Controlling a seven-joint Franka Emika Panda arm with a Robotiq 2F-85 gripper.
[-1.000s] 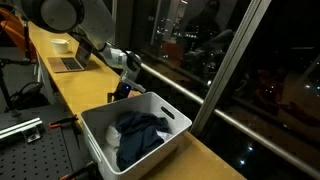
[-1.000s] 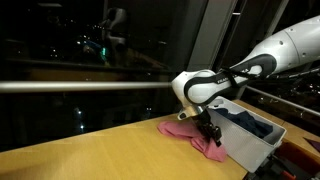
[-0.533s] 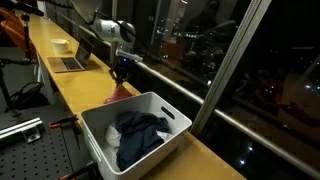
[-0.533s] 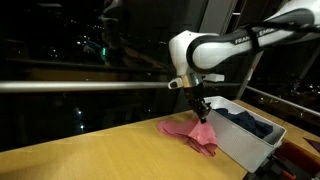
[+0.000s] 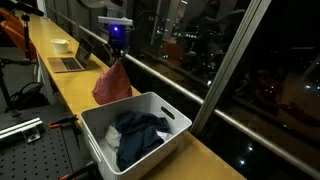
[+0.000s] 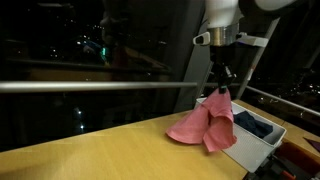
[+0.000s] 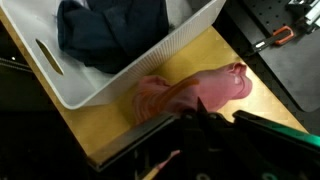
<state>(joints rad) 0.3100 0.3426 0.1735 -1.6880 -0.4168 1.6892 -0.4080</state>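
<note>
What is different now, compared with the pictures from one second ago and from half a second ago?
The claw closed on the pink cloth, which lay on the wooden table beside the white bin. The claw then rose, and the cloth now hangs from it. The bin and the dark blue clothes inside it stayed as they were.

so the pink cloth (image 6: 206, 124) is pinched at its top in my hand (image 6: 221, 90), hanging in loose crumpled folds, wider at the bottom, low end down by the bench (image 6: 90, 150), just beside the white bin (image 6: 246, 152)
</note>
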